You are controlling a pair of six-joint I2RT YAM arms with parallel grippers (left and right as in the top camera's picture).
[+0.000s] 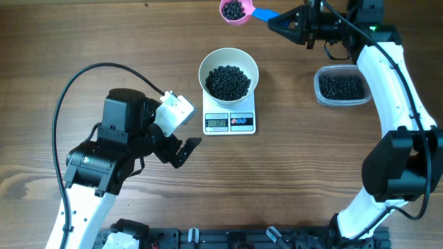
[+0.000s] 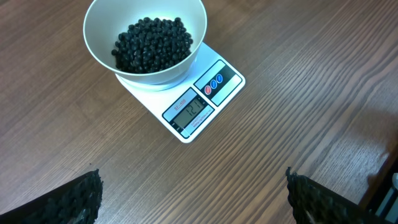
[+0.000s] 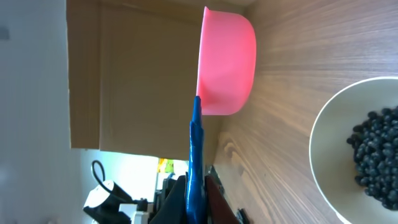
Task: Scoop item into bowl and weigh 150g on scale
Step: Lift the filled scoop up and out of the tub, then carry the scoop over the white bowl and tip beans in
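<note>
The loaded scoop is clamped in the right tool, just beyond the bowl; the left tool is spread apart

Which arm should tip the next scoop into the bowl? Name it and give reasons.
Right. The right gripper is shut on the blue handle of the pink scoop, which holds beads just beyond the bowl. The left gripper is open and empty, beside the scale.
</note>
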